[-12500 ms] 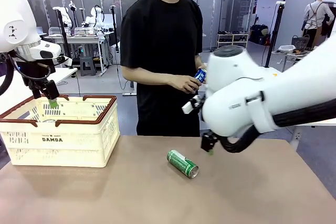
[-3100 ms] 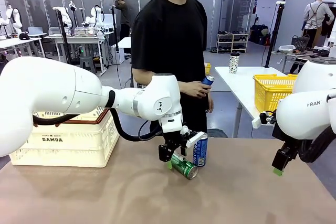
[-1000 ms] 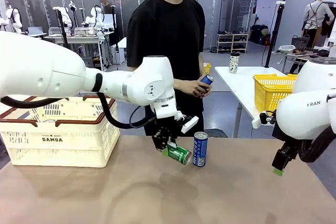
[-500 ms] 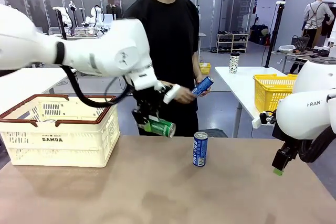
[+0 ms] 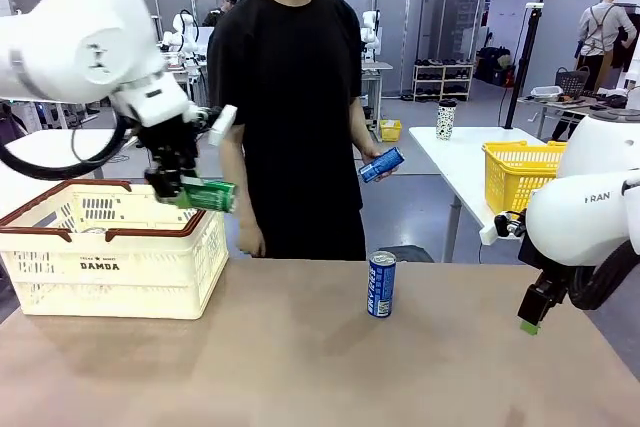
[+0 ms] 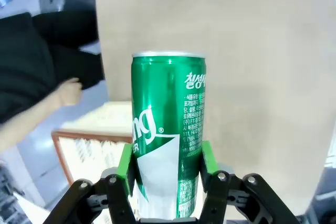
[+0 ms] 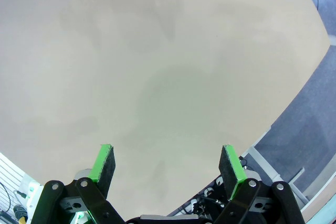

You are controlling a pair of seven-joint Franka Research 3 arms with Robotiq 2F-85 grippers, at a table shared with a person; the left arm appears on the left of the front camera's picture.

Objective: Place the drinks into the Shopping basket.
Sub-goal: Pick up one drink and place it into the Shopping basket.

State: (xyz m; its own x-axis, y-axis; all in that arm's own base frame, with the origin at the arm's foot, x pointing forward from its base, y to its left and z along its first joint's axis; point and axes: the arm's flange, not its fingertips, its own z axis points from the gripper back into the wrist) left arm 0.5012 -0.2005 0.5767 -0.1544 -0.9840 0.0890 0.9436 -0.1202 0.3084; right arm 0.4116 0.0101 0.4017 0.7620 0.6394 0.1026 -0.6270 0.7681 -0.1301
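**Green can lifted off table, now at basket edge**

Since half a second ago we see the left arm swing further toward the robot's left, carrying the green can from mid-table to just above the right-hand rim of the Shopping basket. Three seconds back that can lay on the table.

We see the left gripper clamped on the green can, which is held on its side in the air and touches neither basket nor table. In the left wrist view we see the gripper with both green pads pressed on the can's lower body, silver top pointing away. A corner of the cream lattice basket with brown rim sits below and to one side.

We see the right gripper hanging over the table's right side, well apart from everything. In the right wrist view its jaws stand wide with nothing between them, bare tabletop beneath.

We see one blue can standing upright on the table near the far edge, centre. The person at the far side holds a second blue can tilted in one hand; the other hand hangs by the table edge. A yellow basket sits on another table behind.
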